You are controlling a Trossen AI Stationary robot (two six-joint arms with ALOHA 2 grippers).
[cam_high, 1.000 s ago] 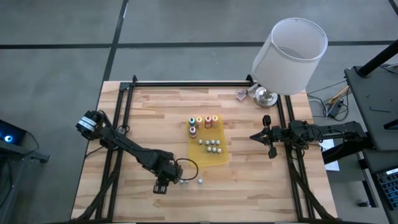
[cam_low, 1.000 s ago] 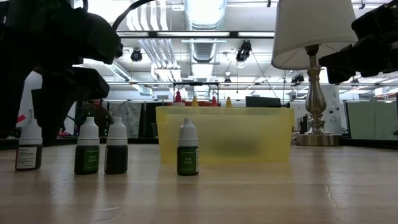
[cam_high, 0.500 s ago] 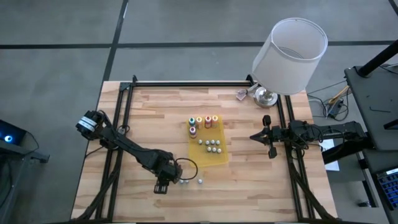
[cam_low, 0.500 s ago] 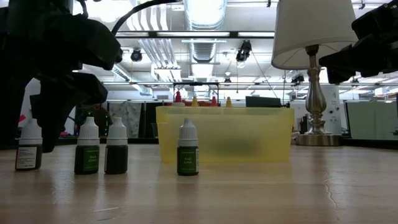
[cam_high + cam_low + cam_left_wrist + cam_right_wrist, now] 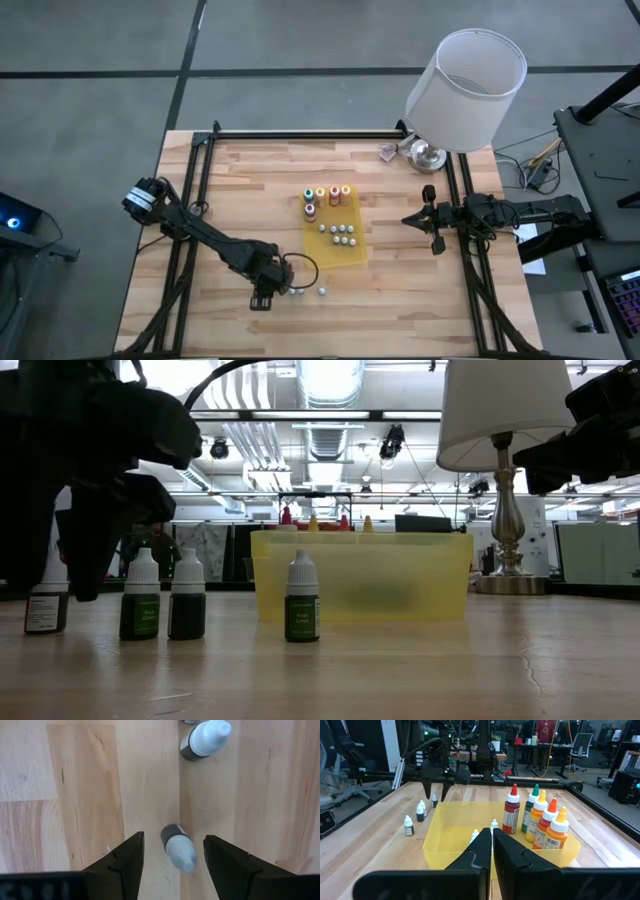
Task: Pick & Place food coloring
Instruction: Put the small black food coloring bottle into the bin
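A small dark bottle with a white cap (image 5: 177, 847) stands upright on the wooden table, near its front edge. My left gripper (image 5: 174, 855) points down over it, open. One finger stands on each side of the bottle, and neither touches it. In the low view this bottle (image 5: 42, 610) is the leftmost one and the gripper's fingers partly hide it. The coloured food coloring bottles (image 5: 325, 195) stand upright at the far end of the yellow tray (image 5: 335, 257). My right gripper (image 5: 435, 222) waits shut at the table's right edge.
Three more small white-capped bottles (image 5: 140, 605) (image 5: 187, 605) (image 5: 302, 605) stand on the table in front of the tray, right of my left gripper. Several more sit inside the tray (image 5: 445, 845). A lamp (image 5: 465, 85) stands at the far right corner.
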